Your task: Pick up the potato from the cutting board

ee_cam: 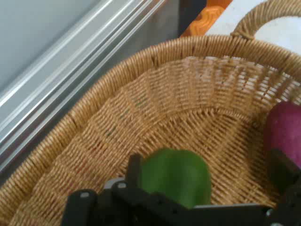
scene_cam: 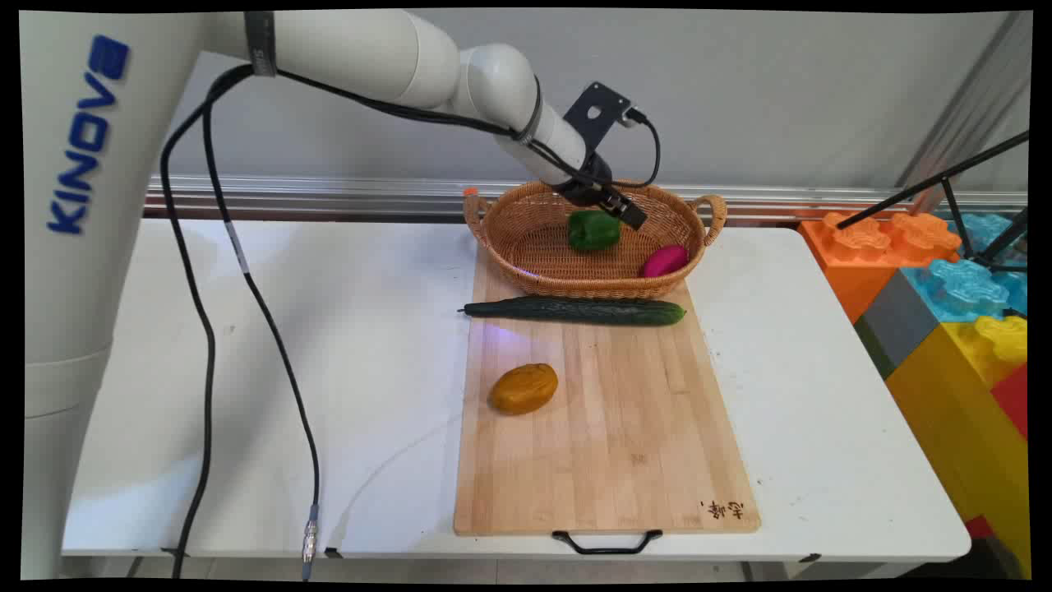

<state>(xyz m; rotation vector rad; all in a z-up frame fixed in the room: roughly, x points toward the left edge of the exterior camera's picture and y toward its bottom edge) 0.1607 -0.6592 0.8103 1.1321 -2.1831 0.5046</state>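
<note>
My gripper (scene_cam: 615, 210) hangs inside the wicker basket (scene_cam: 526, 263) at the far end of the board, its fingers spread wide. A green pepper (scene_cam: 593, 230) sits just below and between them. In the hand view the pepper (ee_cam: 176, 181) is close to the left finger (ee_cam: 134, 165) and well apart from the right finger (ee_cam: 282, 168), so nothing is gripped. A magenta vegetable (scene_cam: 665, 261) lies in the basket's right end, and in the hand view it (ee_cam: 284, 127) is beside the right finger.
A long cucumber (scene_cam: 575, 310) lies across the wooden cutting board (scene_cam: 625, 444) just in front of the basket. An orange-brown potato-like piece (scene_cam: 523, 388) rests mid-board on the left. Large coloured toy blocks (scene_cam: 945, 296) stand off the table's right side.
</note>
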